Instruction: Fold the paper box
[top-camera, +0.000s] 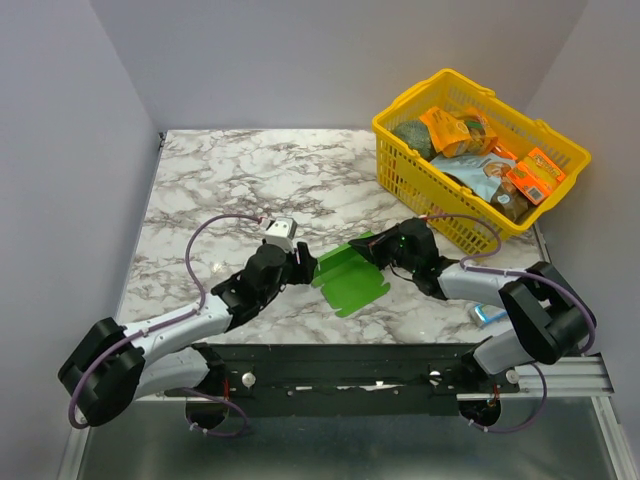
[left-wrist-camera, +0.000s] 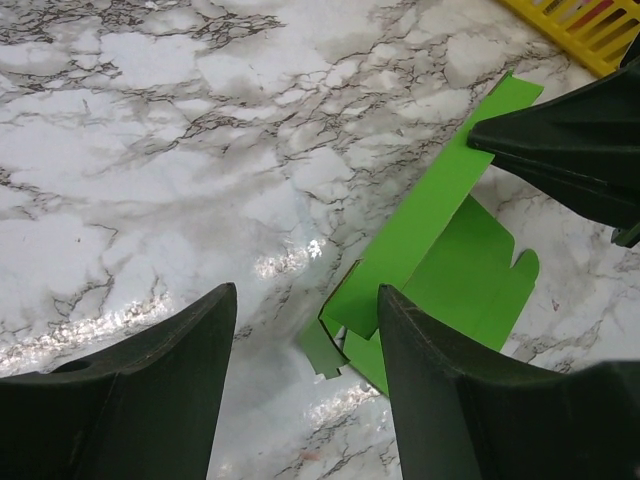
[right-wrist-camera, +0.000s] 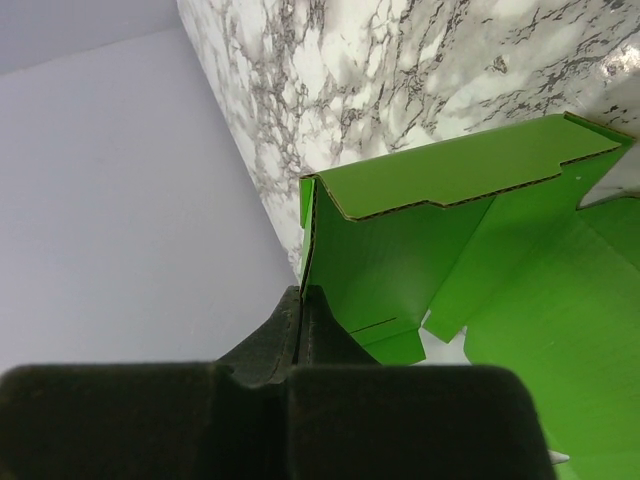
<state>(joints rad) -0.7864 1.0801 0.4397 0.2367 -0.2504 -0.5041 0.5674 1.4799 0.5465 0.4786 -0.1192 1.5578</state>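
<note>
The paper box (top-camera: 348, 276) is a bright green creased cut-out lying partly flat on the marble table, with one flap raised. My right gripper (top-camera: 372, 247) is shut on the box's far edge; in the right wrist view the card (right-wrist-camera: 400, 250) stands pinched between the closed fingers (right-wrist-camera: 303, 300). My left gripper (top-camera: 303, 262) is open just left of the box, its fingers (left-wrist-camera: 430, 380) straddling the box's near corner (left-wrist-camera: 420, 250) without gripping it. The right arm's dark finger (left-wrist-camera: 570, 140) shows over the card in the left wrist view.
A yellow plastic basket (top-camera: 430, 180) with several food packs stands at the back right, and its corner (left-wrist-camera: 590, 30) shows in the left wrist view. A blue-and-white pack (top-camera: 489, 314) lies by the right arm. Grey walls enclose the marble table (top-camera: 250, 180).
</note>
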